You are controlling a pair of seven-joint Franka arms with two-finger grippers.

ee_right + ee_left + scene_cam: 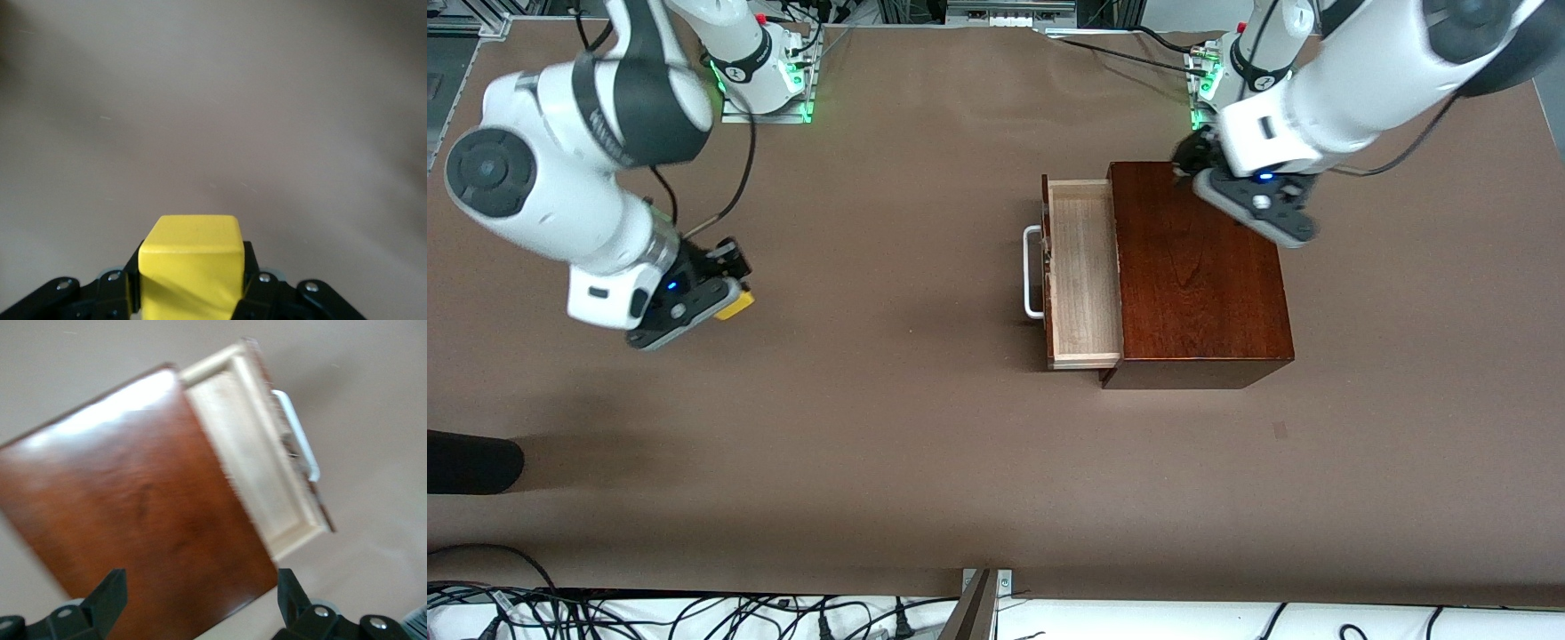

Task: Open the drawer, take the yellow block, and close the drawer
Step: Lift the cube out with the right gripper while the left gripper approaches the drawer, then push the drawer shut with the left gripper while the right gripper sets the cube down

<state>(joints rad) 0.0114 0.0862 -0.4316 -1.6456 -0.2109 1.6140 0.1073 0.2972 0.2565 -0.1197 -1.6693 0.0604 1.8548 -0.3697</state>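
Note:
The drawer (1083, 271) of the dark reddish-brown wooden box (1200, 276) stands pulled out toward the right arm's end of the table. Its pale interior shows nothing inside, and its white bar handle (1033, 271) is in front. The drawer (260, 460) and box (133, 500) also show in the left wrist view. My left gripper (1192, 160) hangs open and empty over the box's top (200, 603). My right gripper (729, 289) is shut on the yellow block (736, 305), over bare table well away from the drawer. The right wrist view shows the block (190, 267) between both fingers.
Brown paper covers the table (889, 427). A dark object (471, 462) lies at the table's edge toward the right arm's end, near the front camera. Cables (649, 613) run along the near edge.

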